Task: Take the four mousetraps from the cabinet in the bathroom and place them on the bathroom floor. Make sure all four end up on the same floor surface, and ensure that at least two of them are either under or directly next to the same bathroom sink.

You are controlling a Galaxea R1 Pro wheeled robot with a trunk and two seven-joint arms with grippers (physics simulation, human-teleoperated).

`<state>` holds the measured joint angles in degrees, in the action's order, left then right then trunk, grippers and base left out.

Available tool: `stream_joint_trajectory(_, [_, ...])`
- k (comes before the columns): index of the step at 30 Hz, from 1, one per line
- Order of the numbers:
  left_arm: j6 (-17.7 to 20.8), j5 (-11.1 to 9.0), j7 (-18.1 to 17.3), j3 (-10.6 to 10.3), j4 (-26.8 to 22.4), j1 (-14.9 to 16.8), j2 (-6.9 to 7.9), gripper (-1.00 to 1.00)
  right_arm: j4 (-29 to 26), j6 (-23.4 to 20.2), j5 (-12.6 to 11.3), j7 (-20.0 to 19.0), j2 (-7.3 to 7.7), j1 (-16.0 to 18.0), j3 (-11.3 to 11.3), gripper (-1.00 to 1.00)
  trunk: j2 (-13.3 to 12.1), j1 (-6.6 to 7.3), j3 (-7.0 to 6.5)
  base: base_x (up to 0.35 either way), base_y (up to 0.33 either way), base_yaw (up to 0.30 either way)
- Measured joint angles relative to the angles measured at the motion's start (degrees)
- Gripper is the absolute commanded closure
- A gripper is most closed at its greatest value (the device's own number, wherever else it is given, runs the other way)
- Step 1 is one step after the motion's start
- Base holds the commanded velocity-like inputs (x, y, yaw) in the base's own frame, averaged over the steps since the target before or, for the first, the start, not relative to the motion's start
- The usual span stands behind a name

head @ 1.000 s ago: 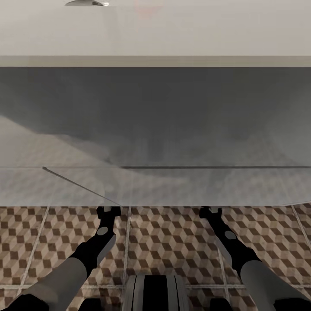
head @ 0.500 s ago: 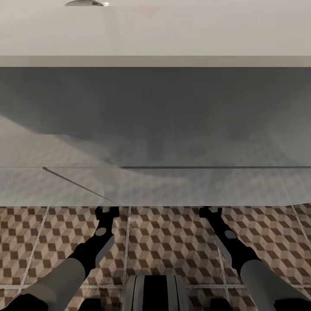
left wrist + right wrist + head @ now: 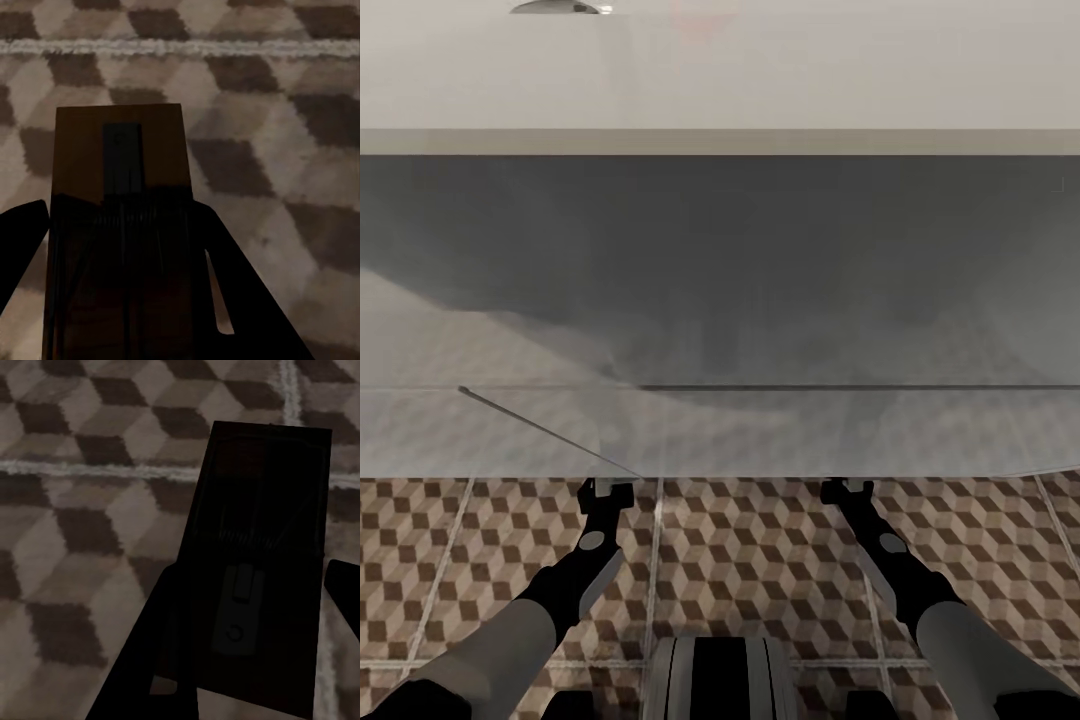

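Note:
In the left wrist view a brown wooden mousetrap (image 3: 120, 142) with a dark metal strip lies between my left gripper's (image 3: 112, 221) dark fingers, just over the bathroom floor (image 3: 285, 112). In the right wrist view a second mousetrap (image 3: 270, 472), dark in shadow, sits between my right gripper's (image 3: 259, 585) fingers above the cube-patterned tiles. In the head view both arms reach forward and low. The left gripper (image 3: 605, 490) and right gripper (image 3: 847, 490) meet the lower edge of a big pale grey-white block (image 3: 720, 300), apparently the sink, which hides their tips. The cabinet is out of view.
The pale block spans the whole width ahead and overhangs the tiled floor (image 3: 760, 560). A chrome part (image 3: 555, 7) shows at its far top left. My own base (image 3: 720, 680) sits at the near edge between the arms.
My left gripper has edged slightly to the left at the block's lower edge. The right arm and the view have stayed put.

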<state>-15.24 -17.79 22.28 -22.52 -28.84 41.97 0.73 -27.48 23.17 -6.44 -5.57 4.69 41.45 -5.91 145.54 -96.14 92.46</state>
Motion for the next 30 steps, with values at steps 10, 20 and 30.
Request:
stream_joint_trajectory(10, [0.04,0.05,-0.02,-0.2,-0.01,-0.01,-0.22,1.0,0.0,0.0,0.03,0.0,0.0,0.0,-0.03,1.0,0.0,0.0,0.0,0.0,0.0,0.0])
stream_joint_trajectory(20, [0.08,-0.01,0.04,-0.21,-0.01,-0.01,-0.23,1.0,0.0,0.0,0.03,0.0,0.0,0.0,0.03,1.0,0.0,0.0,0.0,0.004,0.0,0.0])
stream_joint_trajectory(30, [0.14,-0.01,-0.01,-0.13,-0.03,-0.01,-0.43,1.0,0.0,0.0,0.03,0.0,0.0,0.0,0.03,1.0,0.0,0.0,0.0,0.069,0.0,0.0])
